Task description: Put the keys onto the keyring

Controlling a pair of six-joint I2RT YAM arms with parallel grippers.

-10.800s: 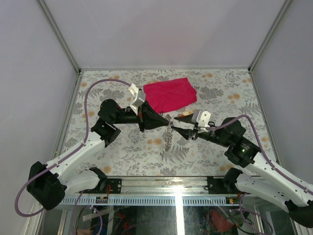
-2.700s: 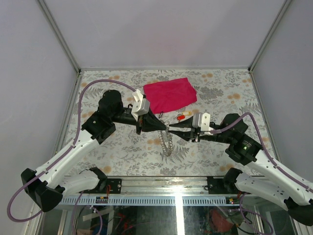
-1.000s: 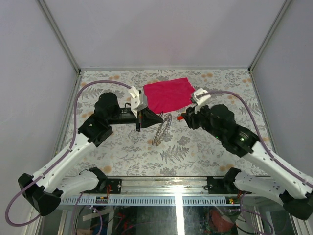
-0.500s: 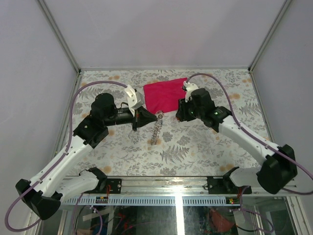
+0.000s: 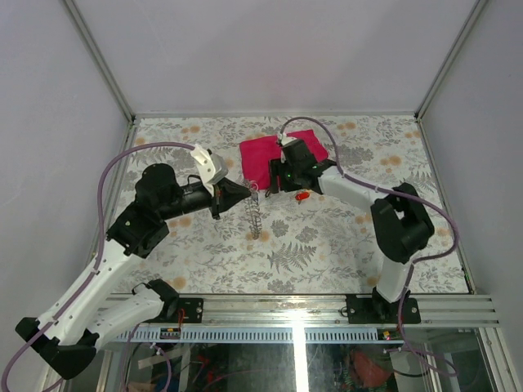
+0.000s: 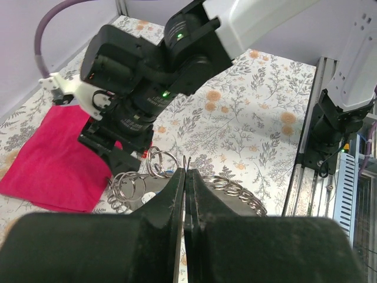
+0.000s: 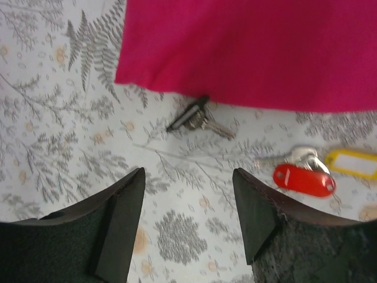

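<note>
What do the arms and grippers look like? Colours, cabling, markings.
Both arms: white link shells with black joint housings, left arm, right arm. A purple cable loops along each. The left gripper and right gripper have black tapered fingers; white camera bracket at the wrist. Small green lights glow on the right arm's housing.

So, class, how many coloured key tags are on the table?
2: a red tag beside a silver key, and a yellow tag just past it at the picture's edge. Others may be hidden.
</note>
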